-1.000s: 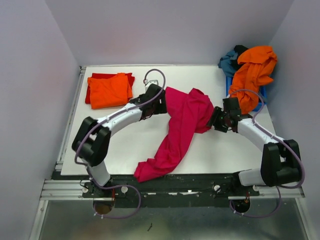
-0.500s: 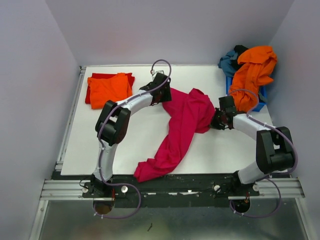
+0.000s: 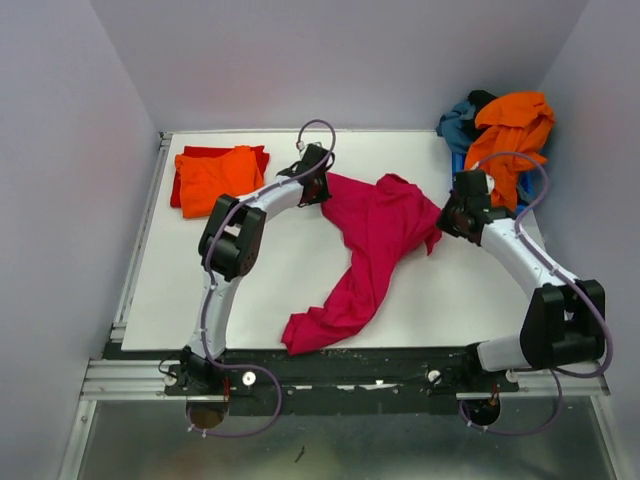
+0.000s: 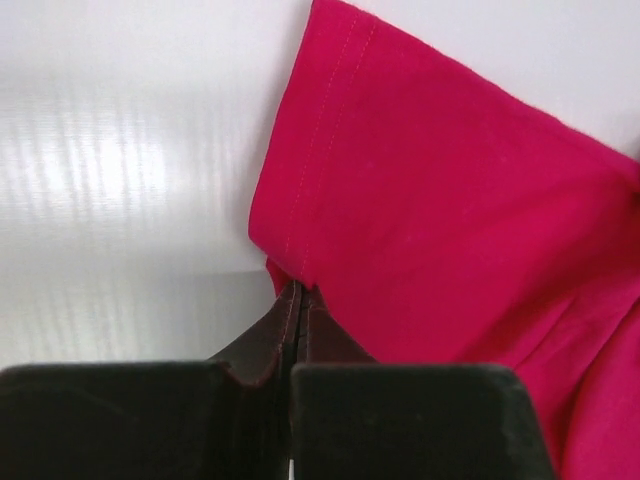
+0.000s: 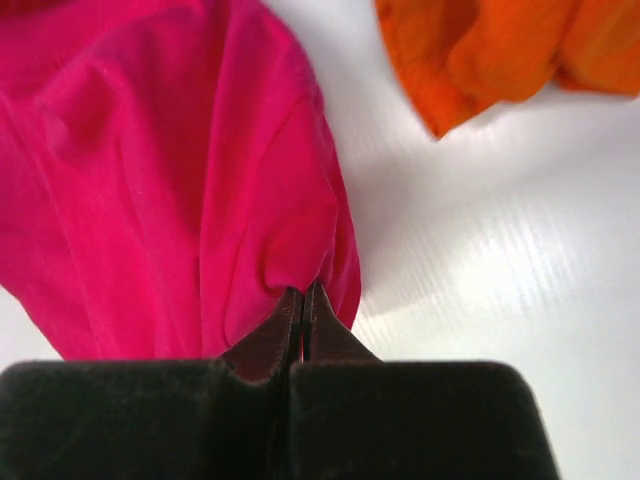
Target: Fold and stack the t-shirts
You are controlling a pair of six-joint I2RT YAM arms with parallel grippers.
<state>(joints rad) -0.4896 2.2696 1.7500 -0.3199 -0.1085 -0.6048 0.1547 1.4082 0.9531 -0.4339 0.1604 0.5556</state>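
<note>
I clamp pink tee in left gripper and right gripper; folded stack 10 o'clock; unfolded heap 2 o'clock pending.

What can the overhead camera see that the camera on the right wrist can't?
Only overhead: the folded orange t-shirt lying on a red t-shirt at far left, and the left gripper at the other end of the magenta t-shirt. Only the wrist: the right gripper pinched shut on a fold of magenta cloth, close up. Both: the magenta t-shirt and the loose orange t-shirt.
</note>
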